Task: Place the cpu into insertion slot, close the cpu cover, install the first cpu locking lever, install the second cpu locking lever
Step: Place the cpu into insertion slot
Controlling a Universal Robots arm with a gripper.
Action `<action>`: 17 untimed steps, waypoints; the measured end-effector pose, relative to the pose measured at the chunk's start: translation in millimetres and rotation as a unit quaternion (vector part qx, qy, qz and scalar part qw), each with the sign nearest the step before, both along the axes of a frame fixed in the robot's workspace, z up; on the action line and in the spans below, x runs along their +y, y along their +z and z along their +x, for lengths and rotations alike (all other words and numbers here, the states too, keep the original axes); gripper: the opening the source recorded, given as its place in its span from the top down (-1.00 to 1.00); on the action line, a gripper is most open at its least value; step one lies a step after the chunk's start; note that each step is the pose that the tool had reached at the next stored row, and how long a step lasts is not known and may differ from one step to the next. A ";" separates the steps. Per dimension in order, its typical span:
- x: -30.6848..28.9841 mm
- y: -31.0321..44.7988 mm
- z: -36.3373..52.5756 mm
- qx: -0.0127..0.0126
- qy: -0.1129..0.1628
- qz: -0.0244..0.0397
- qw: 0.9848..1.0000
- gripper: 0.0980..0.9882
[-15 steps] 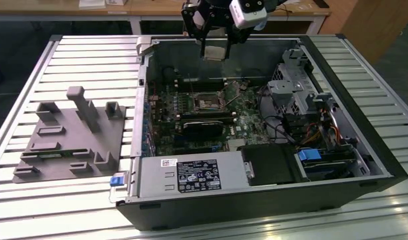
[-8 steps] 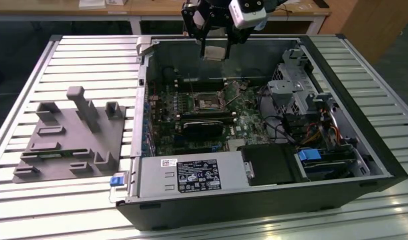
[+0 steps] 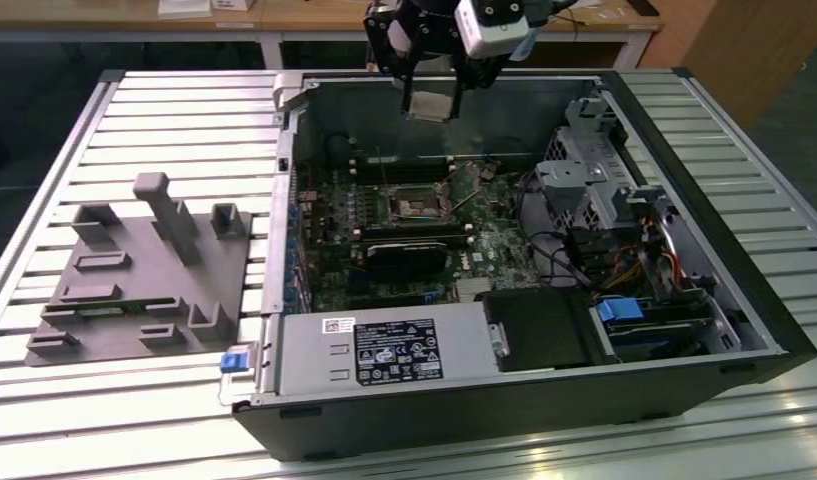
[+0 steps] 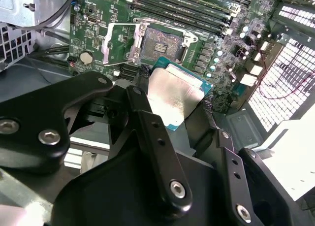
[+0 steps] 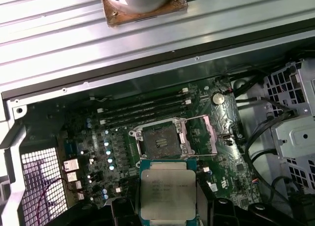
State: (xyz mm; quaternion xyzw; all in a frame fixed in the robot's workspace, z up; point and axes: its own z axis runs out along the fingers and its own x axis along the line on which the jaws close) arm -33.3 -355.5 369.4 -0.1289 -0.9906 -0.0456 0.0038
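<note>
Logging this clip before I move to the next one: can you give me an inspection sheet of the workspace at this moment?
Surface: slatted metal table, carrying an open computer case.
Job's things: the cpu held above the board; the insertion slot bare; the cpu cover swung open beside it.
Clutter: grey fixture on the exterior view's left.
Grippers: gripper shut on the cpu.
Cables: wire bundle inside the case.
Surroundings: wooden bench beyond the table.

The cpu point(image 5: 167, 191) has a dull silvery metal top.
</note>
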 end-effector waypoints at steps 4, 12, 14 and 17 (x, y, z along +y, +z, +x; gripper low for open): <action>0.0 0.0 0.0 0.000 -0.005 0.000 1.000 0.00; 0.0 0.0 0.0 0.000 -0.014 0.000 1.000 0.00; 0.0 0.0 0.0 0.000 -0.017 0.000 1.000 0.00; 0.0 0.0 0.0 0.000 -0.020 0.000 1.000 0.00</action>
